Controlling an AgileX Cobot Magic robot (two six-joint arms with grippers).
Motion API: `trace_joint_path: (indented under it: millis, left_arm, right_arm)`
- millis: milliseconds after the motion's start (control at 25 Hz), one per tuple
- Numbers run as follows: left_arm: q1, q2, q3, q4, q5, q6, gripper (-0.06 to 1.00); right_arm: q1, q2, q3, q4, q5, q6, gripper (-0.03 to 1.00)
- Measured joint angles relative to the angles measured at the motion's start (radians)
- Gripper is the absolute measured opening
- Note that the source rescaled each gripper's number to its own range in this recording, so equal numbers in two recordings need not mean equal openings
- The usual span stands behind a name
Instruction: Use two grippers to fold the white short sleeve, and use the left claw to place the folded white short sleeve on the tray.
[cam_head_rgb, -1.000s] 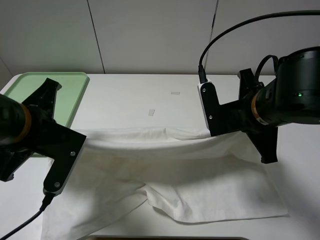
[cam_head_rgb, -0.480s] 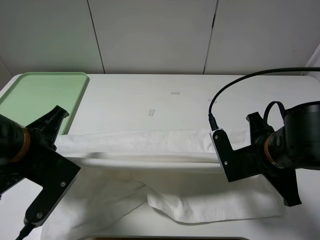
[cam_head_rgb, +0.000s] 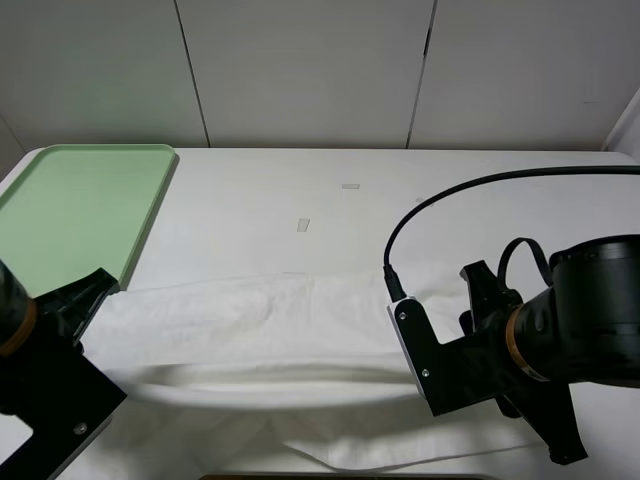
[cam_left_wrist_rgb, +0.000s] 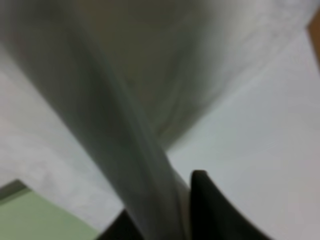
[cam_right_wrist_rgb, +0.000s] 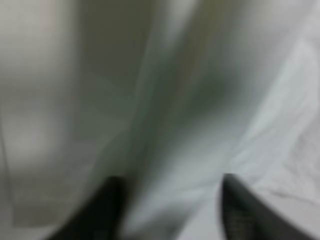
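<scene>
The black left arm (cam_head_rgb: 45, 395) and right arm (cam_head_rgb: 590, 310), at lower left and lower right, are banded in orange (cam_head_rgb: 512, 345); a black cable (cam_head_rgb: 470, 187) is looped from the right one.

Exterior high view: bright, even light from above, sharp throughout; soft shadow under the lifted fold of the white short sleeve (cam_head_rgb: 250, 320), lower centre. Both wrist views dim, grey, badly out of focus.

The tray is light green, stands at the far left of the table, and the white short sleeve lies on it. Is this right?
No. The tray is light green at the far left, but the white short sleeve lies on the table, not on it; the exterior high view shows this.
</scene>
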Motion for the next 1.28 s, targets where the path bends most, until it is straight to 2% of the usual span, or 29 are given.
trace_joint_path:
  millis: [80,120,160,200,240,280,360,480,560,600,680,840,880,920,1000,1040,1160,1280]
  left_arm:
    - [0.000,-0.002,0.000,-0.030,0.037,0.010,0.22]
    - [0.000,-0.005,0.000,-0.038,0.051,0.010,0.31]
    - [0.000,-0.012,0.000,-0.042,0.056,0.010,0.43]
    - [0.000,-0.028,0.000,-0.043,0.056,0.008,0.56]
    - [0.000,-0.062,0.000,-0.043,0.046,0.001,0.74]
    - [0.000,-0.062,0.000,-0.043,0.046,0.001,0.74]
    - [0.000,-0.110,0.000,-0.037,0.028,-0.006,0.84]
    - [0.000,-0.177,0.000,0.000,0.020,-0.008,0.87]
    - [0.000,-0.231,0.000,0.060,0.013,-0.015,0.88]
    - [0.000,-0.256,0.000,0.090,0.009,-0.029,0.88]
    - [0.000,-0.299,0.000,0.139,0.006,-0.069,0.88]
    - [0.000,-0.389,-0.041,0.276,0.005,-0.308,0.88]
    - [0.000,-0.407,-0.061,0.302,0.005,-0.390,0.88]
    - [0.000,-0.429,-0.098,0.330,0.010,-0.527,0.88]
    - [0.000,-0.444,-0.141,0.343,0.029,-0.666,0.88]
    - [0.000,-0.447,-0.161,0.343,0.039,-0.714,0.88]
    - [0.000,-0.448,-0.223,0.346,0.096,-0.891,0.88]
    - [0.000,-0.448,-0.278,0.340,0.140,-0.982,0.88]
  right_arm:
    - [0.021,0.000,0.000,0.035,-0.005,-0.001,0.54]
    - [0.024,0.000,0.000,0.038,-0.005,-0.001,0.60]
    - [0.028,0.000,0.000,0.042,-0.007,-0.001,0.66]
    - [0.033,0.000,0.000,0.047,-0.007,-0.002,0.76]
    - [0.042,0.000,0.000,0.048,-0.007,-0.003,0.88]
    - [0.044,0.000,0.000,0.049,-0.007,-0.003,0.93]
    - [0.044,0.000,0.000,0.049,-0.007,-0.003,0.95]
    - [0.044,0.000,0.000,0.029,0.021,-0.003,0.98]
    - [0.044,0.000,0.000,0.013,0.044,-0.003,0.98]
    - [0.044,0.000,0.000,0.000,0.073,-0.003,0.98]
    - [0.044,0.001,-0.037,-0.040,0.207,0.001,0.99]
    - [0.044,0.001,-0.079,-0.063,0.273,0.029,0.99]
    - [0.044,0.002,-0.093,-0.068,0.287,0.038,0.99]
    - [0.044,0.002,-0.093,-0.068,0.287,0.038,0.99]
    - [0.044,0.003,-0.176,-0.086,0.349,0.111,0.99]
    - [0.044,0.002,-0.255,-0.088,0.385,0.194,0.99]
    - [0.044,-0.019,-0.357,-0.088,0.398,0.284,0.99]
    - [0.044,-0.074,-0.403,-0.087,0.396,0.346,0.99]
